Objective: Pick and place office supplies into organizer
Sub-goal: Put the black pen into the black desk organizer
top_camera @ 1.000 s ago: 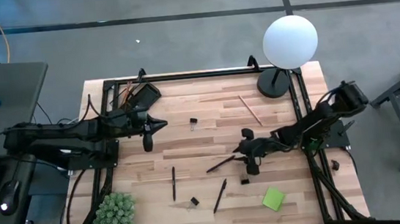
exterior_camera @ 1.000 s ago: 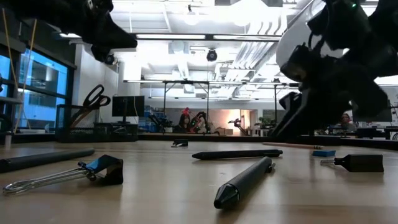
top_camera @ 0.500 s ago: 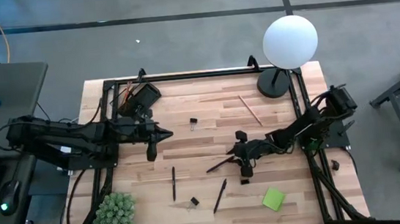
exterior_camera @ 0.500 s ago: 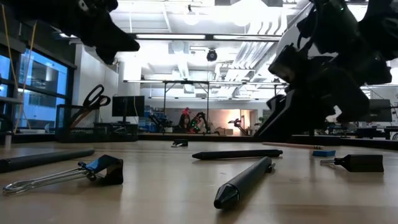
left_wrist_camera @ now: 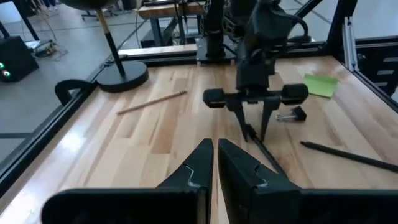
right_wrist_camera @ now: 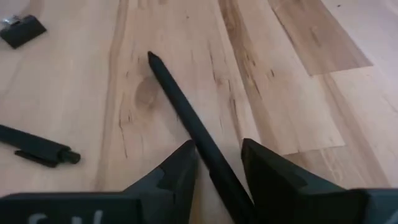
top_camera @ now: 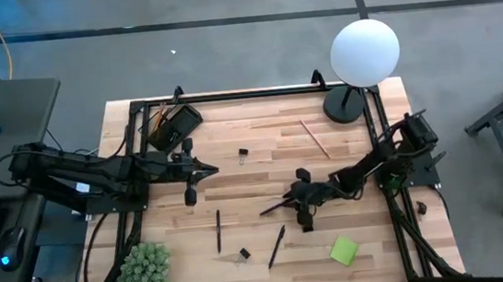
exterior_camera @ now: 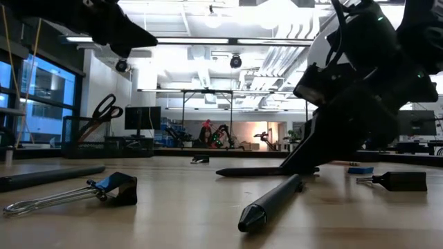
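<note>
My right gripper (right_wrist_camera: pixel 214 155) is down at the table's middle, open, one finger on either side of a black pen (right_wrist_camera: pixel 171 87) that lies flat on the wood (top_camera: pixel 272 207). The left wrist view shows its fingers (left_wrist_camera: pixel 241 121) pointing down over that pen. My left gripper (top_camera: pixel 210 170) hovers shut above the table left of centre, holding nothing. The black organizer (top_camera: pixel 178 122) sits at the far left corner. Two more pens (top_camera: pixel 218 230) (top_camera: pixel 276 246), binder clips (top_camera: pixel 243 153) (top_camera: pixel 244 253), a pencil (top_camera: pixel 314 139) and a green sticky pad (top_camera: pixel 343 250) lie loose. My right gripper comes at the pen slanting down from the table's right, its fingers standing across the pen's right half (right_wrist_camera: pixel 202 146). One finger (right_wrist_camera: pixel 183 165) stands close against the pen's side; I cannot tell whether it touches. The pen lies flat on the table.
A lamp with a white globe (top_camera: pixel 365 51) and round black base (top_camera: pixel 345 104) stands at the far right. A green spiky plant (top_camera: pixel 143 267) is at the near left corner. A black frame rail (top_camera: pixel 256 92) borders the table.
My right gripper has sunk toward the table and gone left, ending with its fingers astride the black pen. My left gripper has swung toward the table's near edge and rolled about its own axis, staying shut. No object on the table has moved.
</note>
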Robot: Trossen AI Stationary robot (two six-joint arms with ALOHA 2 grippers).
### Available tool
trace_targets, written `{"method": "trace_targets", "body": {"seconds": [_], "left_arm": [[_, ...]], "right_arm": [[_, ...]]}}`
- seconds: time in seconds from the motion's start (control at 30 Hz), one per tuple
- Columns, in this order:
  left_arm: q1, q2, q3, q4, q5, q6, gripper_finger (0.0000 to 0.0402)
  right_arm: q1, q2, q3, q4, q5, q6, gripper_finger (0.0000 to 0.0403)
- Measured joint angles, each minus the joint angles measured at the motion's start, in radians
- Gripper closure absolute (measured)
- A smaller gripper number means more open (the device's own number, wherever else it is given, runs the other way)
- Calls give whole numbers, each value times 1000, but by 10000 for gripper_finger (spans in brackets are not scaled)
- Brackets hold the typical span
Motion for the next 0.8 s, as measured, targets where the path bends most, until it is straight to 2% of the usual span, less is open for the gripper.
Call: {"method": "trace_targets", "body": {"seconds": [0.1, 0.3, 0.4, 0.6, 0.73, 0.8], "left_arm": [[0, 0, 0, -5, 4, 2, 387], [0, 0, 0, -3, 3, 2, 387], [0, 0, 0, 0, 3, -1, 387], [0, 0, 0, -1, 8, -1, 387], [0, 9, 0, -7, 55, 20, 387], [0, 26, 0, -8, 113, 75, 387]], "right_arm": [[18, 1, 0, -6, 39, 0, 313], [24, 1, -1, -8, 45, 0, 384], [24, 1, -2, 2, 41, 0, 385], [25, -5, -4, 33, 47, -15, 363], [16, -62, -4, 29, 30, -19, 386], [4, -100, -3, -1, 20, -14, 387]]}}
